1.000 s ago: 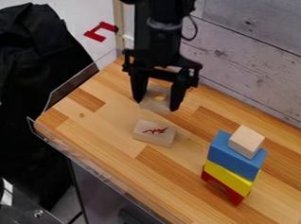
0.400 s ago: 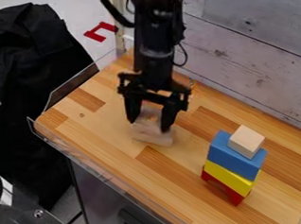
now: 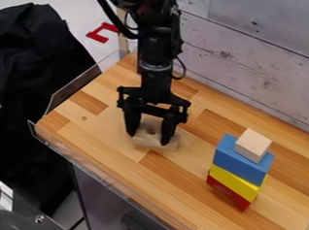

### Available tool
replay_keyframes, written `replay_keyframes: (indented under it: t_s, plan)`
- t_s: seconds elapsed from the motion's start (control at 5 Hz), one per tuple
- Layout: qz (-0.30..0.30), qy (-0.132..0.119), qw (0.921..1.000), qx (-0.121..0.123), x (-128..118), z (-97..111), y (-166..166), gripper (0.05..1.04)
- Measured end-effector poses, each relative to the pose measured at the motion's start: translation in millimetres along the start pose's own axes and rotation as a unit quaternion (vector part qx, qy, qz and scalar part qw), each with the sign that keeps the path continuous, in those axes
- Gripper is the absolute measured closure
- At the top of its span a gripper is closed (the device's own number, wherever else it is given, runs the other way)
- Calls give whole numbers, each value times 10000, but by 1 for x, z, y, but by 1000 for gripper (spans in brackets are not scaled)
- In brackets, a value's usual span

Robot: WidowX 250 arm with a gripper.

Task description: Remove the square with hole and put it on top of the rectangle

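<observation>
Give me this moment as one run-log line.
gripper closed on square with hole | square on or just above rectangle | not released | stacked, top down: wooden cube, blue block, yellow block, red block

Block count: 6. Near right, 4: 1 red block (image 3: 241,202), 1 yellow block (image 3: 235,181), 1 blue block (image 3: 241,167), 1 bare-wood cube (image 3: 253,145). Farther left, 2: 1 square with hole (image 3: 144,137), 1 rectangle (image 3: 173,145). Other counts: 1 gripper (image 3: 148,139), 1 wooden work surface (image 3: 106,124); at far left, 1 black cloth (image 3: 23,46), 1 red marking (image 3: 101,32).
</observation>
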State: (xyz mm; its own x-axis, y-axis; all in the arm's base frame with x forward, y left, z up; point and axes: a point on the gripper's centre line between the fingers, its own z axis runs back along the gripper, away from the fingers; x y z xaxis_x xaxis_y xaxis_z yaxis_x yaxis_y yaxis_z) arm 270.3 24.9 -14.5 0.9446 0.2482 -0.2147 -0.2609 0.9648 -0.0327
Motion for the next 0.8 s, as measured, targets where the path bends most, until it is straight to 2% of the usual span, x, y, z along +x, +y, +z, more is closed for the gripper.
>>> replay_keyframes:
  t_s: [0.2,0.4,0.6,0.8]
  plan:
    - [49,-68,10000,-48,6,1,1,285]
    - [72,-83,9999,-51,7,1,1,233]
    - [111,-37,9999,-49,8,0,2,66]
    - [137,-25,9999,-102,7,-1,-1,77]
